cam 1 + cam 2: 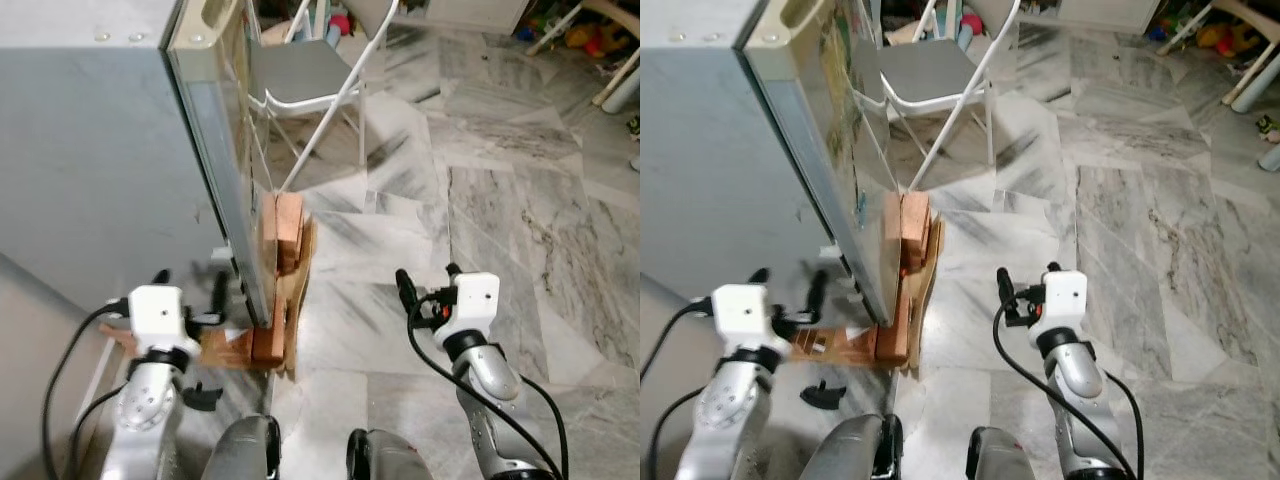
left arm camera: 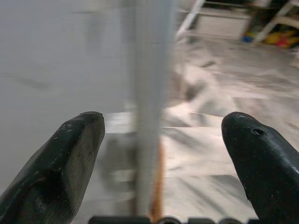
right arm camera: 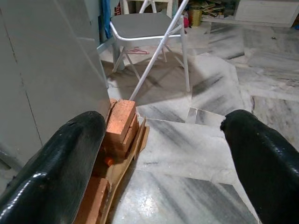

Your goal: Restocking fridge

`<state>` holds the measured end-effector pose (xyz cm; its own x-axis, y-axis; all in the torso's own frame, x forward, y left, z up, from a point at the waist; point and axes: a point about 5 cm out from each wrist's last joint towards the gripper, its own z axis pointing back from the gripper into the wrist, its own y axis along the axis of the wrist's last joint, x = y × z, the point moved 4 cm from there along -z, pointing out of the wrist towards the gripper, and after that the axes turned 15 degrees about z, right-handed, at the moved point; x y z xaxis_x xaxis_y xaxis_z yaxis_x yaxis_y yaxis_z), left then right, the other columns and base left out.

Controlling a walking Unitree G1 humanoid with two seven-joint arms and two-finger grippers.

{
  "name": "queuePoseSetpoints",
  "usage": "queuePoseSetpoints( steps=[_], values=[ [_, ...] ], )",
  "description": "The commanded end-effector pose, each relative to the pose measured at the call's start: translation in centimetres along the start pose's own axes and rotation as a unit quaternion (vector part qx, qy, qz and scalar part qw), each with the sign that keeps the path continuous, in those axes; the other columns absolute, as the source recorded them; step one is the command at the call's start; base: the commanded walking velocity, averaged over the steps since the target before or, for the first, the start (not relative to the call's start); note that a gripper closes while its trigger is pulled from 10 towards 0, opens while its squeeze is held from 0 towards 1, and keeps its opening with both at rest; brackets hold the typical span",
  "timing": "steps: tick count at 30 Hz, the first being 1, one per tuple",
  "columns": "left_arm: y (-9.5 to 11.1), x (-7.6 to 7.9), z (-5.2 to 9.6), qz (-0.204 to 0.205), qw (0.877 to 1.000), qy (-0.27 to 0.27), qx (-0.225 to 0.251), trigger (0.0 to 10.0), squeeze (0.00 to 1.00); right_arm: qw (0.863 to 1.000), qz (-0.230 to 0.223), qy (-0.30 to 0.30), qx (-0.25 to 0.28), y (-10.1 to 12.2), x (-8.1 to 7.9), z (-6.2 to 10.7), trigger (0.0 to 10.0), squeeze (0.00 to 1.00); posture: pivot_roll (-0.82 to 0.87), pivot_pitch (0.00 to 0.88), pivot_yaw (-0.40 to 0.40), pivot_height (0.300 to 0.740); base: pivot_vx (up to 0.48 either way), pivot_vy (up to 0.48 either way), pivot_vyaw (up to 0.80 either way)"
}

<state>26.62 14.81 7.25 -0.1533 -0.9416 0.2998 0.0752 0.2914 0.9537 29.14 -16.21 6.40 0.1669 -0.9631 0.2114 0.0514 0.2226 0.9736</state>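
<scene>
The grey fridge (image 1: 90, 150) stands at my left, and I see its door (image 1: 215, 160) edge-on, running down to the floor. My left gripper (image 1: 190, 285) is open low by the door's bottom corner. In the left wrist view its fingers (image 2: 70, 154) are spread wide, and the door's blurred edge (image 2: 147, 93) stands ahead between them without touching. My right gripper (image 1: 428, 280) is open over bare floor to the right of the door, nothing between its fingers (image 3: 65, 163).
Red bricks (image 1: 287, 228) and a wooden board (image 1: 295, 300) sit at the fridge's foot. A white folding chair (image 1: 300, 70) stands just beyond the door. Grey marble floor (image 1: 500, 200) spreads to the right, with toys (image 1: 590, 35) at the far back.
</scene>
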Motion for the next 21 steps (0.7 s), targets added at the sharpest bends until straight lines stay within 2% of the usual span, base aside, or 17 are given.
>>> queuePoseSetpoints(
  steps=[1, 2, 4, 10, 14, 17, 18, 19, 20, 21],
  values=[
    [-0.1, 0.7, 0.1, 0.005, 1.000, -0.023, -0.011, 10.0, 0.00, 1.000, -0.010, -0.001, -0.018, -0.9, 0.2, 0.2, 10.0, 0.00, 0.09, 0.152, -0.042, 0.740, 0.000, 0.000, 0.00],
    [-0.2, 1.2, 0.0, -0.014, 0.999, -0.038, -0.013, 10.0, 0.00, 1.000, -0.012, 0.001, -0.019, -0.9, 0.2, 0.1, 10.0, 0.00, 0.09, 0.153, -0.045, 0.740, 0.000, 0.000, 0.00],
    [-0.3, 1.2, 0.0, -0.016, 0.999, -0.037, -0.014, 10.0, 0.00, 1.000, -0.014, 0.003, -0.021, -1.0, 0.1, 0.1, 10.0, 0.00, 0.10, 0.154, -0.048, 0.740, 0.000, 0.000, 0.00],
    [0.0, 0.2, -0.7, 0.002, 1.000, 0.000, -0.006, 10.0, 0.00, 0.999, -0.021, 0.012, -0.023, -1.1, -0.2, -0.1, 10.0, 0.00, 0.09, 0.161, -0.050, 0.740, 0.000, 0.000, 0.00],
    [1.6, -0.5, -2.7, 0.014, 1.000, 0.008, 0.021, 10.0, 0.00, 0.999, -0.023, 0.016, -0.016, -0.6, -0.3, -0.2, 10.0, 0.00, 0.08, 0.166, -0.054, 0.740, 0.000, 0.000, 0.00],
    [2.0, -0.5, -3.3, 0.015, 1.000, 0.006, 0.025, 10.0, 0.00, 0.999, -0.023, 0.016, -0.015, -0.5, -0.3, -0.3, 10.0, 0.00, 0.07, 0.174, -0.054, 0.740, 0.000, 0.000, 0.00],
    [2.5, -0.5, -4.5, 0.017, 0.999, 0.002, 0.032, 10.0, 0.00, 0.999, -0.024, 0.018, -0.013, -0.4, -0.4, -0.4, 10.0, 0.00, 0.06, 0.178, -0.048, 0.740, 0.000, 0.000, 0.00],
    [2.5, -0.5, -4.5, 0.017, 0.999, 0.002, 0.032, 10.0, 0.00, 0.999, -0.024, 0.018, -0.013, -0.4, -0.4, -0.4, 10.0, 0.00, 0.06, 0.178, -0.048, 0.740, 0.000, 0.000, 0.00],
    [2.9, -0.3, -5.6, 0.017, 0.999, -0.006, 0.035, 10.0, 0.00, 0.999, -0.025, 0.020, -0.011, -0.3, -0.5, -0.5, 10.0, 0.00, 0.05, 0.183, -0.042, 0.740, 0.000, 0.000, 0.00],
    [3.0, -0.2, -5.9, 0.016, 0.999, -0.009, 0.036, 10.0, 0.00, 0.999, -0.026, 0.020, -0.010, -0.2, -0.6, -0.5, 10.0, 0.00, 0.05, 0.185, -0.041, 0.740, 0.000, 0.000, 0.00]
  ],
)
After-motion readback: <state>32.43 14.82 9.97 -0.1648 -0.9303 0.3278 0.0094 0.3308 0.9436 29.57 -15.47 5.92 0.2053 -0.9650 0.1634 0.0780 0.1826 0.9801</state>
